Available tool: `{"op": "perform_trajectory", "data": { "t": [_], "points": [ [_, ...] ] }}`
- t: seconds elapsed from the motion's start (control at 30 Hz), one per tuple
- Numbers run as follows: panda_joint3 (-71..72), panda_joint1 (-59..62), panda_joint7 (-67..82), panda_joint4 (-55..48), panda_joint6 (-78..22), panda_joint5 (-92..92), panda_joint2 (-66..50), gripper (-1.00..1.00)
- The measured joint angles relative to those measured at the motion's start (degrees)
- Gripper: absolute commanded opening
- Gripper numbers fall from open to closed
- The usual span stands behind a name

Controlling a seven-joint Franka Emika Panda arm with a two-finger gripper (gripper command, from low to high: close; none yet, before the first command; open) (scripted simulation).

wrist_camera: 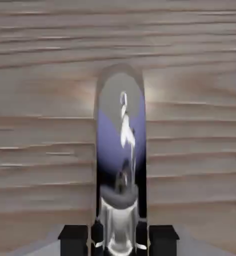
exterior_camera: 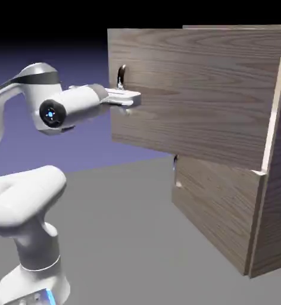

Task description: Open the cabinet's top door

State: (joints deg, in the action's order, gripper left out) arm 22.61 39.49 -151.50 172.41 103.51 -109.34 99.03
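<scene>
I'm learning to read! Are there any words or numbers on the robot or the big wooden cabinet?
None: no words or numbers show anywhere. The cabinet and its top door show only wood grain. The arm is plain white, with just a small blue light, no writing.

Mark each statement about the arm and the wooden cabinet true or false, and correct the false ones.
1. The gripper is shut on the handle of the top door. True.
2. The top door is flush with the cabinet. False: it stands swung out from the cabinet's front, towards the arm.
3. The lower panel is pulled open too. False: it sits closed, below the open door.
4. In the hand view, the handle runs upright between the fingertips. True.
5. The gripper holds a cube. False: it grips only the handle.
</scene>
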Motion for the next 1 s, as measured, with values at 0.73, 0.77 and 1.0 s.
{"op": "perform_trajectory", "data": {
  "t": [0.73, 0.77, 1.0],
  "points": [
    [-36.7, 10.8, 19.4, -7.8, -35.4, 33.9, -26.6, -1.00],
    [-38.2, 10.2, 20.6, -8.9, -36.4, 35.7, -28.7, -1.00],
    [-48.2, 3.8, 28.2, -18.6, -43.9, 46.7, -43.3, -1.00]
  ]
}}
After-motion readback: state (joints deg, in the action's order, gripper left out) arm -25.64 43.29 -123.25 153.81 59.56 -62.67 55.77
